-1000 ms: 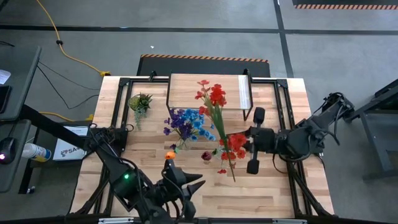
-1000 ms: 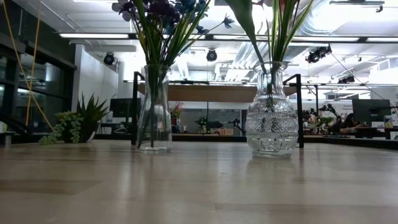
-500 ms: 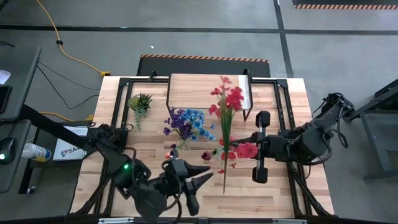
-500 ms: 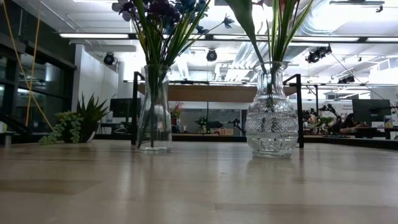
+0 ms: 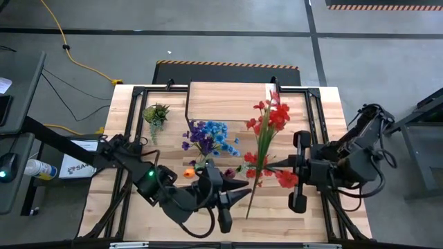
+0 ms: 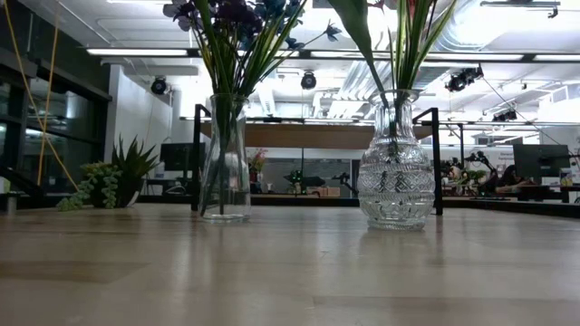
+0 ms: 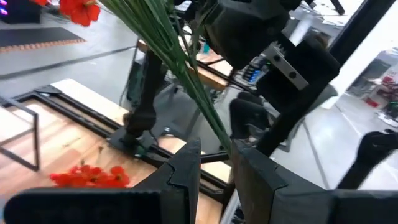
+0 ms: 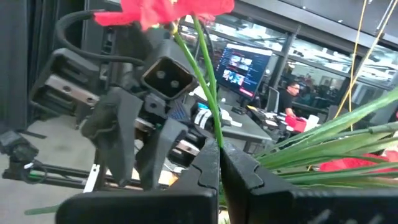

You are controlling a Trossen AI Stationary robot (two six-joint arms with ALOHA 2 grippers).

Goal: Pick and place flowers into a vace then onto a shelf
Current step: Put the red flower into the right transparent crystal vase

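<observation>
Red bunch: we are holding the red flowers above the table's right half, blooms toward the shelf, stem ends toward the near edge, clear of any vase.
Right gripper: we are clamping our right gripper shut on the stems partway along; its wrist view shows one green stem pinched between the closed fingers.
Left gripper: we are bringing our left gripper up to the lower stem ends; in its wrist view the jaws stand slightly parted with the stems running down into the gap, and we cannot tell whether they are gripping.
Done so far: we are seeing the blue and purple flowers already standing in the slim vase, in front of the shelf.
Left to do: we are judging that the red bunch is not yet settled and nothing stands on the shelf.
High versus low view: only the high view is showing both arms and the lifted bunch; only the low view is showing the round cut-glass vase with green stems in it, and no gripper.
</observation>
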